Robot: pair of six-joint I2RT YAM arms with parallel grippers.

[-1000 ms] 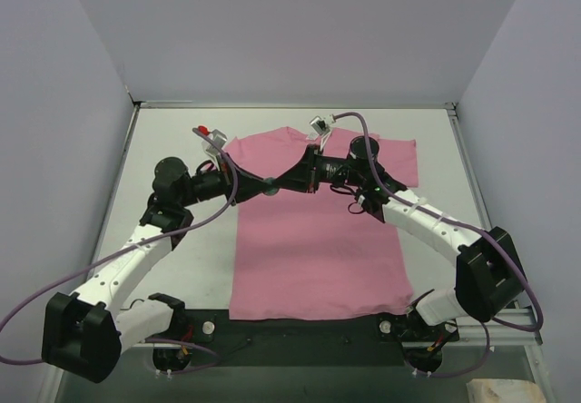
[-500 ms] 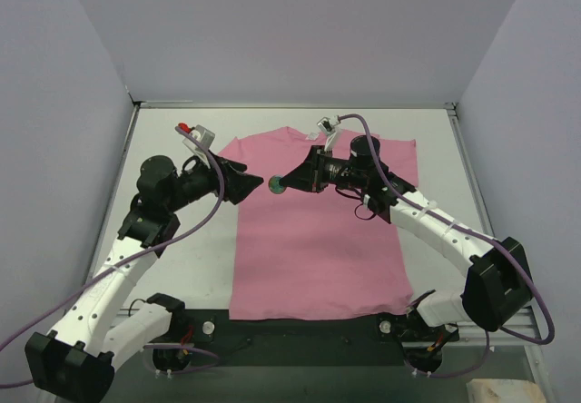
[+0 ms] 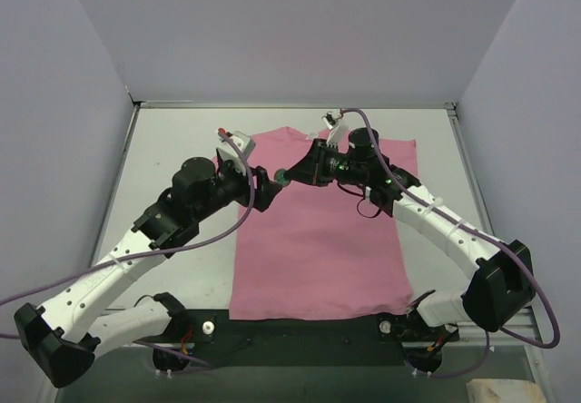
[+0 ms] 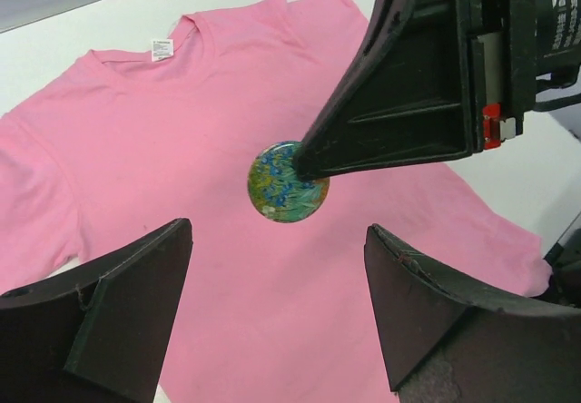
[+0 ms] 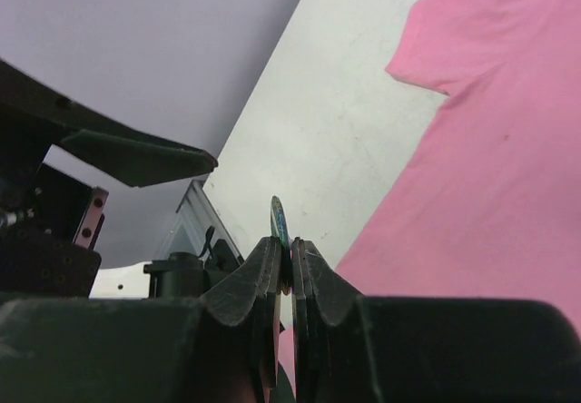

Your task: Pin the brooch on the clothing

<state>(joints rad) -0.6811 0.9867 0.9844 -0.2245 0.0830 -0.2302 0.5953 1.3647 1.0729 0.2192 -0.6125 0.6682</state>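
**Inspector:** State of the right hand?

**Assessor:** It was closed. Its tips were pinched on the rim of the brooch, a small round disc with a blue-green pattern on its face (the right wrist camera caught it edge-on, standing up out of the pinch).

**Inspector:** And the left hand?

**Assessor:** It was spread wide and held nothing. It faced the right hand tip to tip. The brooch sat just ahead of the gap between its fingers, apart from both.

**Inspector:** Where was the brooch in relation to the garment?

**Assessor:** It was held in the air over the upper part of the pink T-shirt, to the left of the collar. No contact with the fabric was seen.

**Inspector:** How was the garment lying?

**Assessor:** It was spread flat on the bench, with the white neck label showing. The collar pointed to the far edge and the hem lay by the arm bases.
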